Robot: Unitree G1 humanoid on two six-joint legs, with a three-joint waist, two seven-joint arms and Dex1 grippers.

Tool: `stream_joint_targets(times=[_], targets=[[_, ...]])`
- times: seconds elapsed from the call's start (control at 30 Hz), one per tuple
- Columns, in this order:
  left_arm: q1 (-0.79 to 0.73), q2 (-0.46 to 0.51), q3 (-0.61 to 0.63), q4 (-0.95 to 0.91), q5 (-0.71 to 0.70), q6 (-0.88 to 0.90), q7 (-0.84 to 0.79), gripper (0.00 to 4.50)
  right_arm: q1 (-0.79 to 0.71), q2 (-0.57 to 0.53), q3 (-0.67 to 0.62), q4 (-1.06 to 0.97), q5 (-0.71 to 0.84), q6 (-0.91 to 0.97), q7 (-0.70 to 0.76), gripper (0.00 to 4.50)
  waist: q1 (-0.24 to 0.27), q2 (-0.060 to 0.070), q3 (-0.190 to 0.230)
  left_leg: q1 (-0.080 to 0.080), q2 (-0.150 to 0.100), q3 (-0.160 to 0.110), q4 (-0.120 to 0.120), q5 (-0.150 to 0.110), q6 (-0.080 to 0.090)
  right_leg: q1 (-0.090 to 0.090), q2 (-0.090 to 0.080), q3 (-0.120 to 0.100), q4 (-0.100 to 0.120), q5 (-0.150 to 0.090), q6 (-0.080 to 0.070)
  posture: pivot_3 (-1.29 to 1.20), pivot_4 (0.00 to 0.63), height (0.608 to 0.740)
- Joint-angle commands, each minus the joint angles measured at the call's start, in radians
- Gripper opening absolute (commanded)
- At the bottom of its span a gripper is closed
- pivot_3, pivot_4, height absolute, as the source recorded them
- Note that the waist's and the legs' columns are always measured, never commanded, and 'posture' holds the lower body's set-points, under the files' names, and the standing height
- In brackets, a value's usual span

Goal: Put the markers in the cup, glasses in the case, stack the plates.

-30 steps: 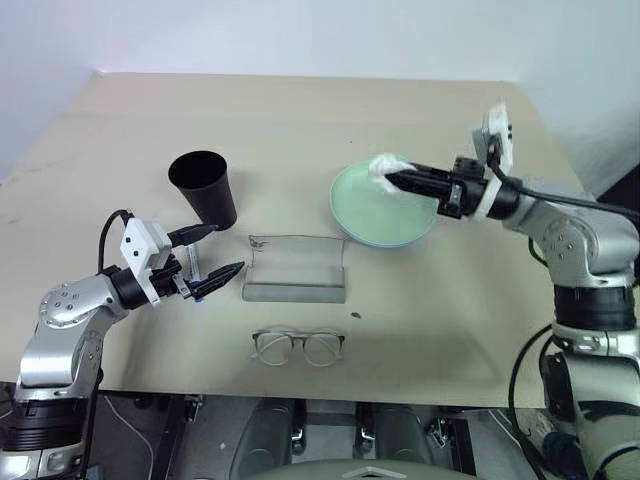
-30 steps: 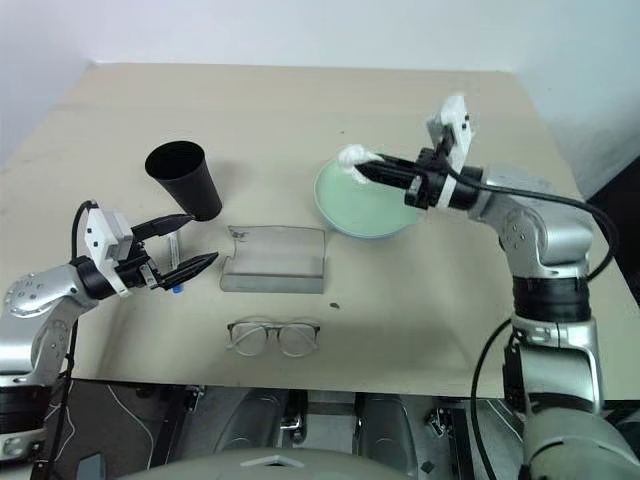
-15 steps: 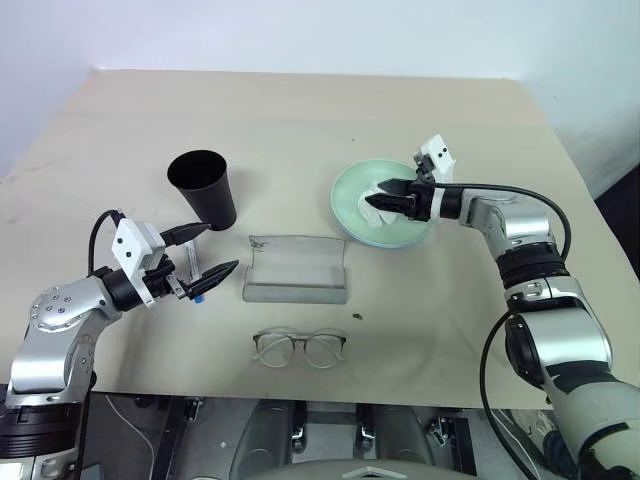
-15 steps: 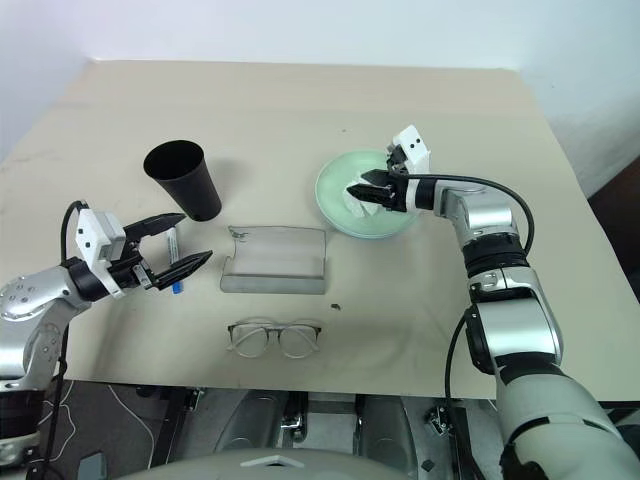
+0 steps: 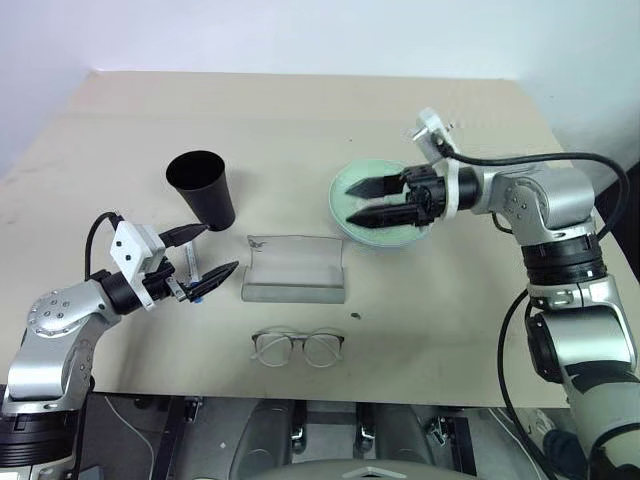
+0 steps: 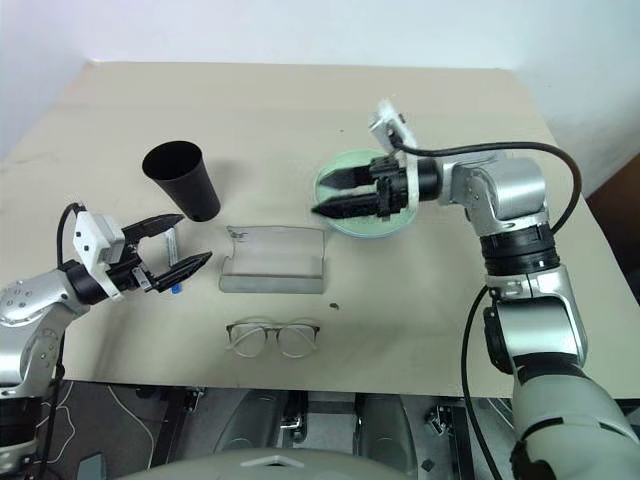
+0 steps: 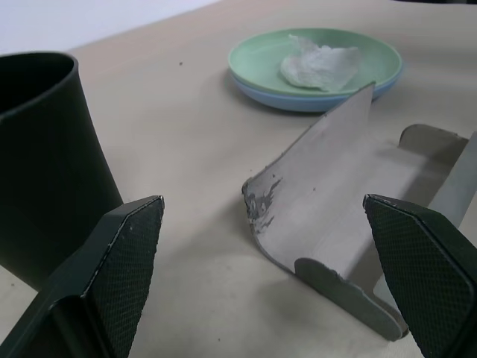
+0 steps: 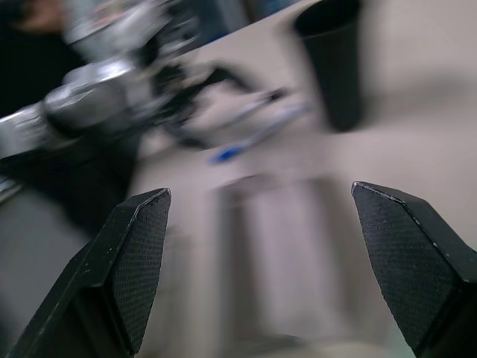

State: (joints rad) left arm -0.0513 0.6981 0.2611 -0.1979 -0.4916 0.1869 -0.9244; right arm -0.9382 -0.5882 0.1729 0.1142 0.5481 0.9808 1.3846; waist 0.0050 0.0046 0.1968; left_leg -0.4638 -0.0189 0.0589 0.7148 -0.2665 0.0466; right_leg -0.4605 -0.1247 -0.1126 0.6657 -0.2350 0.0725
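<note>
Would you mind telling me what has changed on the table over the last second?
The right gripper, shut on the crumpled tissue a second ago, let it go onto the green plate, opened, and swung to point left above the plates. The left gripper stayed open beside the marker. Cup, case and glasses are unmoved.

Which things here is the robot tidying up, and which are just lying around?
For the job:
- cup
- marker
- glasses
- case
- green plate stacked on blue plate

Just lying about:
- crumpled tissue in the green plate
</note>
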Motion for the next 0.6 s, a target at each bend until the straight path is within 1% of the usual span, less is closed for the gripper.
stream_joint_targets(times=[0.03,0.1,0.2,0.3,0.4,0.6], targets=[[-0.005,0.016,0.018,-0.04,-0.024,0.006,-0.014,4.5,-0.002,-0.02,0.134,-0.103,0.042,0.08,0.091,4.09,0.0,0.0,0.0,0.0,0.0,0.0,0.0,0.0,0.0,0.0,0.0,0.0,0.0,0.0,0.0,0.0,0.15,0.681],[-0.009,0.016,0.018,-0.043,-0.031,0.015,-0.02,4.5,-0.017,-0.021,0.218,-0.13,0.044,0.112,0.128,4.09,0.0,0.0,0.0,0.0,0.0,0.0,0.0,0.0,0.0,0.0,0.0,0.0,0.0,0.0,-0.001,0.0,0.15,0.681],[-0.012,0.015,0.012,-0.039,-0.026,0.018,-0.028,4.5,-0.045,-0.002,0.309,-0.145,0.036,0.139,0.149,4.09,0.0,0.0,0.0,0.0,0.0,0.0,0.0,0.0,0.0,-0.001,0.0,0.0,0.0,0.0,-0.001,0.0,0.15,0.681],[-0.016,0.009,0.006,-0.034,-0.021,0.017,-0.028,4.5,-0.063,0.029,0.368,-0.125,0.017,0.14,0.142,4.09,-0.001,0.0,0.0,0.0,0.0,0.0,0.0,0.0,0.0,-0.001,0.0,0.0,0.0,0.0,-0.001,0.0,0.15,0.681],[-0.022,0.002,-0.003,-0.031,-0.018,0.016,-0.026,4.5,-0.082,0.094,0.43,-0.044,-0.037,0.14,0.088,4.09,-0.002,0.0,0.0,0.001,0.0,0.0,0.0,0.0,0.0,-0.001,0.0,0.0,0.0,0.0,-0.001,0.0,0.15,0.681],[-0.028,-0.007,-0.017,-0.031,-0.013,0.014,-0.025,4.5,-0.071,0.126,0.518,0.004,-0.118,0.088,0.058,4.09,0.004,0.0,0.0,0.0,-0.001,0.0,0.0,0.0,0.0,-0.001,-0.001,0.0,-0.001,0.001,-0.001,0.0,0.15,0.681]])
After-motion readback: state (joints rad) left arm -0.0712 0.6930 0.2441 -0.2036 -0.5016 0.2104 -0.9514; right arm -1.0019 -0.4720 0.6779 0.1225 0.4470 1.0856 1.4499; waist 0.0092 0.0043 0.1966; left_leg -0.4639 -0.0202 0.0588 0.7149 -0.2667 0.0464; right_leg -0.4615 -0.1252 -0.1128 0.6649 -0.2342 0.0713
